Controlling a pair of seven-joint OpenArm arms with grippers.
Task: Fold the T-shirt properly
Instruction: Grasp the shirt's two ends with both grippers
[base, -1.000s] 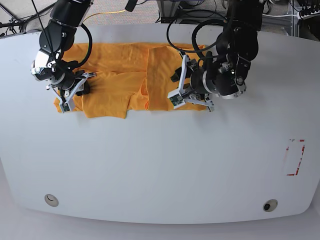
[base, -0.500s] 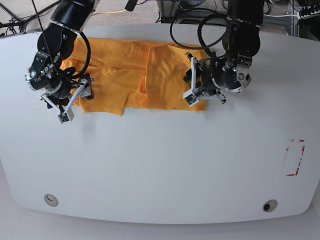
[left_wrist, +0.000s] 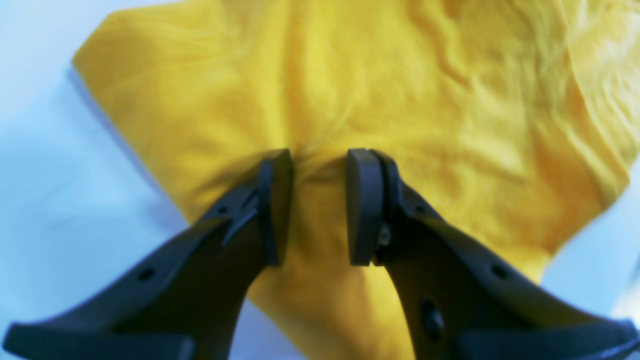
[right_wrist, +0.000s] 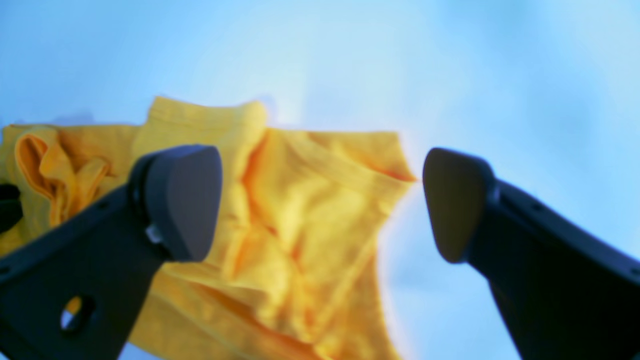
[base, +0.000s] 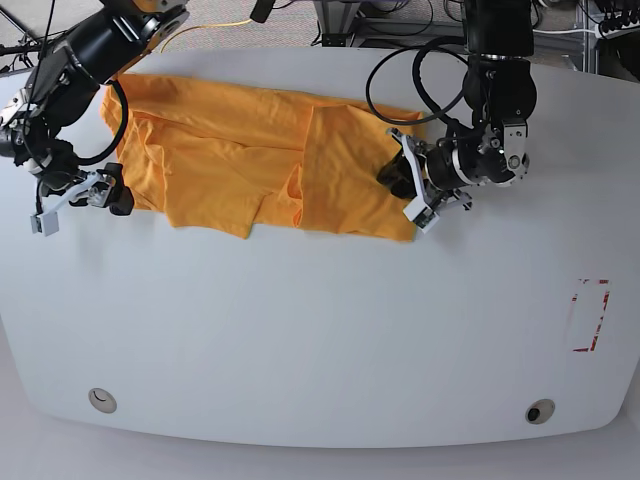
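The orange-yellow T-shirt (base: 230, 140) lies spread across the back of the white table (base: 300, 330), partly folded with a seam-like edge near its middle. At the shirt's right edge, my left gripper (base: 398, 180) has its fingers close together on puckered cloth. The left wrist view shows the T-shirt (left_wrist: 450, 100) bunched at the left gripper (left_wrist: 318, 155). My right gripper (base: 72, 203) hangs just off the shirt's left edge over bare table, wide open and empty. In the right wrist view, the T-shirt (right_wrist: 280, 260) lies behind the right gripper (right_wrist: 320, 200).
A red-marked rectangle (base: 590, 315) sits near the table's right edge. Two round inserts (base: 102, 400) (base: 540, 410) lie near the front edge. Cables and equipment stand behind the table's far edge.
My right gripper opened, let go of the shirt's left side and moved left off the cloth. My left gripper moved right with the cloth, and the shirt now lies wider.
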